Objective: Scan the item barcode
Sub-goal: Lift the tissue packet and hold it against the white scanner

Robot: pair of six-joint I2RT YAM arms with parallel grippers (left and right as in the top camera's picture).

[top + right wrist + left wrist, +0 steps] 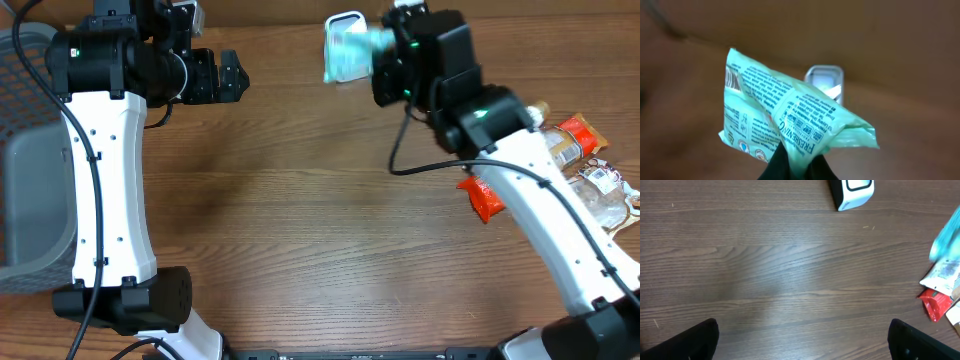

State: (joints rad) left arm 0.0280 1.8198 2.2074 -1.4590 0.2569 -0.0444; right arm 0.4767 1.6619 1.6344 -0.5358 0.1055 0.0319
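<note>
The right pincer [378, 50] was clamped on a mint-green packet [350, 52], its two dark fingers [775, 167] pinched together on the packet's lower edge. The packet hung in the air above the far edge of the table [320, 250], a little right of the middle. It was crumpled and tilted, with printed text facing the wrist camera. Just behind it, at the far edge, stood a white scanner [345, 18]. In the wrist view the packet overlapped the scanner's lower part, and whether the two touched could not be told.

The left pincer [235, 77] stood wide apart and held nothing. It hovered over the far left part of the table, its fingers pointing toward the middle. A gray basket [30, 150] sat at the left edge. Near the right edge lay a loose heap of other packets, partly hidden by the right arm. Among them were a red packet [482, 198] nearest the middle, an orange packet [580, 133] and a pale wrapper [605, 190].
</note>
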